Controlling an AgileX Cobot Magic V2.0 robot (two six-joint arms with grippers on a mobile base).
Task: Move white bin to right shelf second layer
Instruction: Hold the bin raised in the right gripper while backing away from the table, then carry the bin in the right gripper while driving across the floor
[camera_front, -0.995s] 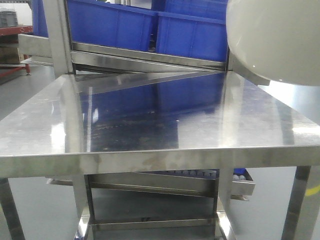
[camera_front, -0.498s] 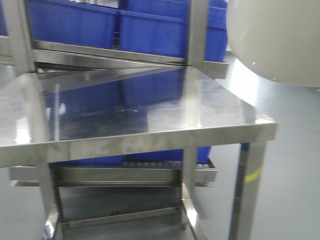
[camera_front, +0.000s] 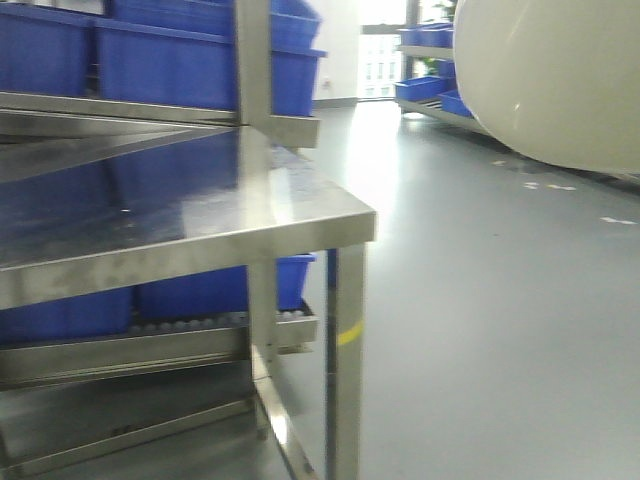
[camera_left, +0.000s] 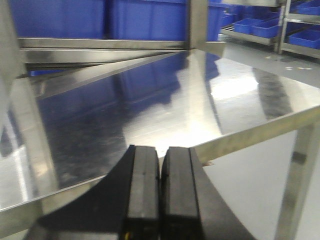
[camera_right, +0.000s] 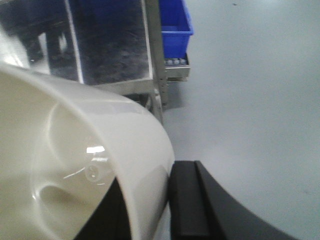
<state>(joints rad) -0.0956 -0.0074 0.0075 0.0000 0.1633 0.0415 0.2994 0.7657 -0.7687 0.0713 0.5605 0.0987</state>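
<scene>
One white bin (camera_front: 550, 80), cropped, right gripper (camera_right: 147, 210) clamped

— What's different in the front view?
— I'm swinging right. The steel table (camera_front: 150, 215) slides to the left of the frame, and its corner leg (camera_front: 345, 370) is now near the middle.
— Right side?
— Grey floor (camera_front: 500, 330) replaces tabletop below the white bin (camera_front: 550, 80). A far rack of blue bins (camera_front: 430, 60) comes in, and a blue crate (camera_front: 215, 290) under the table shows more.

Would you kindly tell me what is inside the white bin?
Nothing shows inside the white bin: just bare, glossy walls and bottom. Its curved rim and the picture's edge hide part of the inside.
</scene>
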